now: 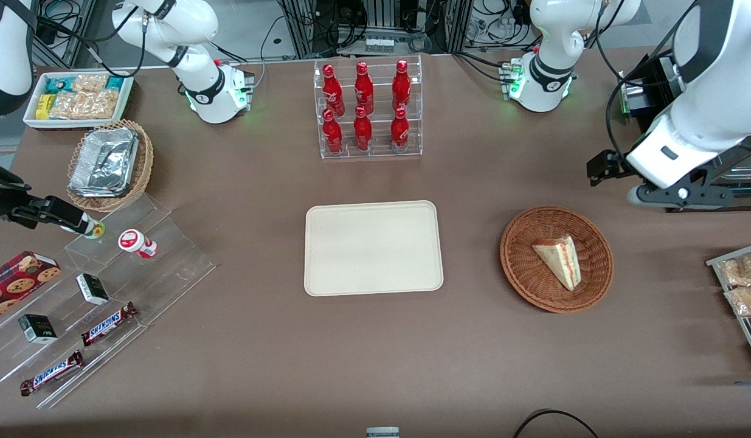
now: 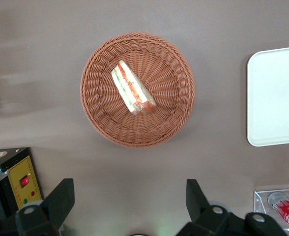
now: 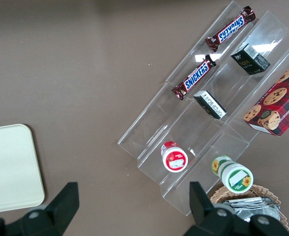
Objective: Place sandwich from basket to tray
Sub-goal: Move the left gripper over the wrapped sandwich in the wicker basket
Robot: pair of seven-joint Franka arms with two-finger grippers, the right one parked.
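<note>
With jaws spread wide, the gripper [image 2: 130,206] hangs above the table, apart from the basket [image 2: 100,115], ready to descend on the sandwich [image 2: 132,88] at the basket's centre.

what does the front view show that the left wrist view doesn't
Only the front view shows the full rack of red bottles, the foil containers in a tan basket, the snack bars and the bin of packaged snacks.

Both views show the gripper, open and held above the bare table beside the basket, but only the left wrist view shows a yellow box with a red button.

Both show the sandwich lying in the basket, and the tray beside it, with nothing on it.
</note>
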